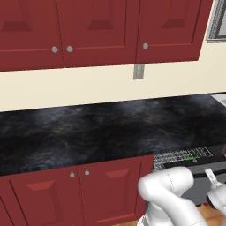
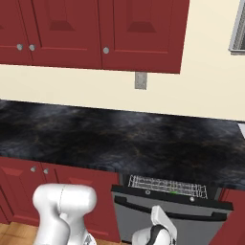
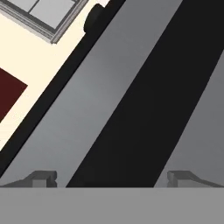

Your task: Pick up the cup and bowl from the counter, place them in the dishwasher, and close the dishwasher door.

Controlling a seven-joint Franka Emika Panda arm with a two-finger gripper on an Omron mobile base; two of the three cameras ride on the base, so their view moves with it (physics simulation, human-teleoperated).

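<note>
The gripper (image 3: 111,179) is seen with its two dark fingertips (image 3: 41,178) spread wide apart, nothing being held between them. Just beyond the fingertips, the grey dishwasher door (image 3: 100,100) is shown crossed by its black bar (image 3: 148,109), whose long axis runs diagonally from between the fingertips towards the upper right of the hand view. In the right base view the door (image 2: 172,217) is seen partly ajar beneath the black counter (image 2: 119,139), with the silver rack (image 2: 167,185) exposed above its top edge.

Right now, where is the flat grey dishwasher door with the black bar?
In the right base view, the flat grey dishwasher door stands ajar at lower centre, under the black marbled counter, just below the silver wire rack, between red cabinets.
</note>
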